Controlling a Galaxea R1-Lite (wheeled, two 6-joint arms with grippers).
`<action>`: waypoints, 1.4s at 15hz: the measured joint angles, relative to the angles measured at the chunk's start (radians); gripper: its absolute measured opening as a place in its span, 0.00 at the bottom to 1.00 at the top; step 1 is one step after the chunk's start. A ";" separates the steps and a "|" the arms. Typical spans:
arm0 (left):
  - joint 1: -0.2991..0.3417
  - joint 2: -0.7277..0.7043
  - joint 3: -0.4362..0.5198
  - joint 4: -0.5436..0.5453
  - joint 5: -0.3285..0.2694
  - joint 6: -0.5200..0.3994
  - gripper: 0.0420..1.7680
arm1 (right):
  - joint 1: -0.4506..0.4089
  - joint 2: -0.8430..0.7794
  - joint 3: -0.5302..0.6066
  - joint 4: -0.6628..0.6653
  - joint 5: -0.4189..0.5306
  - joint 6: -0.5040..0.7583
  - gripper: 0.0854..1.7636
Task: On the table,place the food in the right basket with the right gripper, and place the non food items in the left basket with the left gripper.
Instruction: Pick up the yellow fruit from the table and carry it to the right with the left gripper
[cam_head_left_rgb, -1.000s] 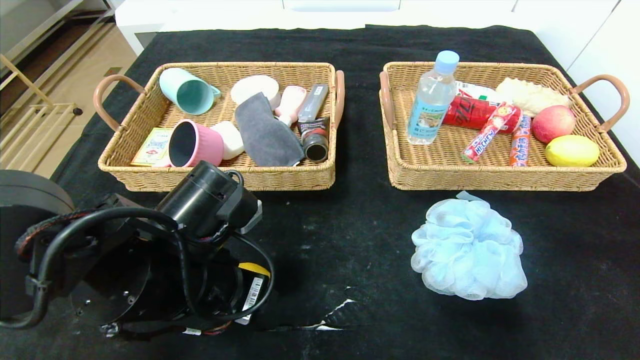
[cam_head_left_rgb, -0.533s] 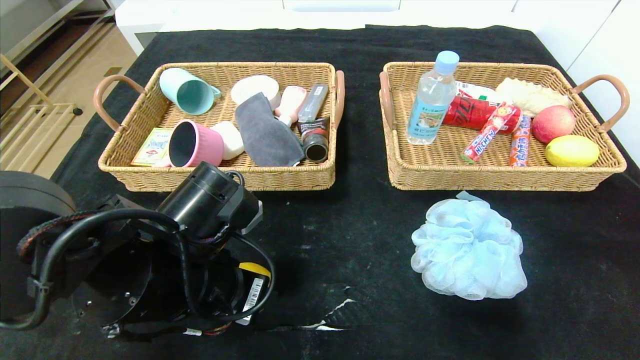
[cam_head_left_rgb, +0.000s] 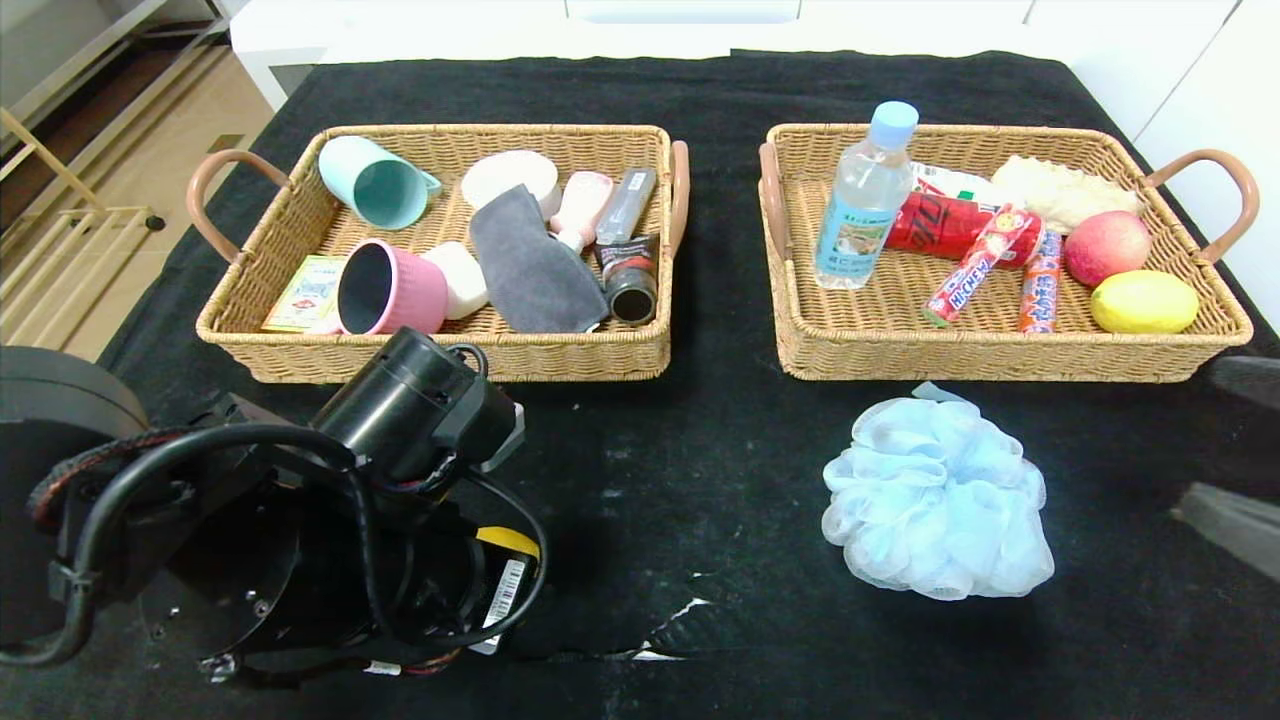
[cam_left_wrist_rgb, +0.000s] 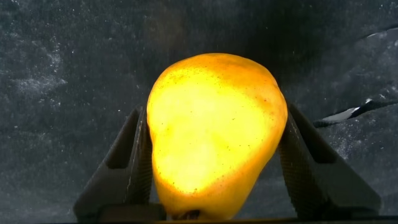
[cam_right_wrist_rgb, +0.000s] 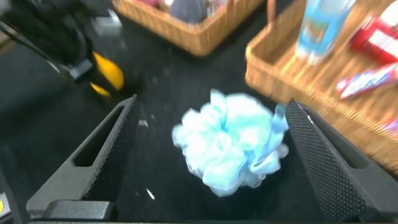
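Observation:
My left gripper (cam_left_wrist_rgb: 214, 111) is shut on the lumpy yellow pear (cam_left_wrist_rgb: 211, 130), low over the black table (cam_head_left_rgb: 700, 450); in the head view the left arm (cam_head_left_rgb: 400, 400) hides most of both. The pale blue mesh puff (cam_head_left_rgb: 935, 500) lies on the cloth in front of the right basket (cam_head_left_rgb: 985, 355). My right gripper (cam_head_left_rgb: 1195, 440) is open at the right edge, beside the puff (cam_right_wrist_rgb: 233, 146), which shows ahead between its fingers. The bottle (cam_head_left_rgb: 865, 200) and sausage stick (cam_head_left_rgb: 1040, 280) are in the right basket. The soap bar (cam_head_left_rgb: 457, 278) and pink pot (cam_head_left_rgb: 390, 288) are in the left basket (cam_head_left_rgb: 450, 360).
The right basket also holds a lemon (cam_head_left_rgb: 1143, 302), an apple (cam_head_left_rgb: 1107, 247) and snack packs. The left basket also holds a teal cup (cam_head_left_rgb: 375, 180), a grey cloth (cam_head_left_rgb: 530, 265) and tubes. A white tear (cam_head_left_rgb: 680, 625) marks the cloth near the front.
My right gripper's fingers have come into the head view at the right edge. My left gripper has closed on the pear. The puff has not moved.

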 joint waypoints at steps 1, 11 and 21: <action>0.000 -0.001 0.000 0.001 0.000 0.002 0.66 | 0.000 0.040 0.000 0.000 0.000 0.000 0.97; -0.013 -0.122 -0.021 0.007 0.000 0.036 0.66 | 0.000 -0.083 0.001 0.000 0.001 0.000 0.97; -0.214 0.085 -0.267 0.009 0.025 0.046 0.66 | -0.001 -0.092 -0.002 0.000 0.001 0.000 0.97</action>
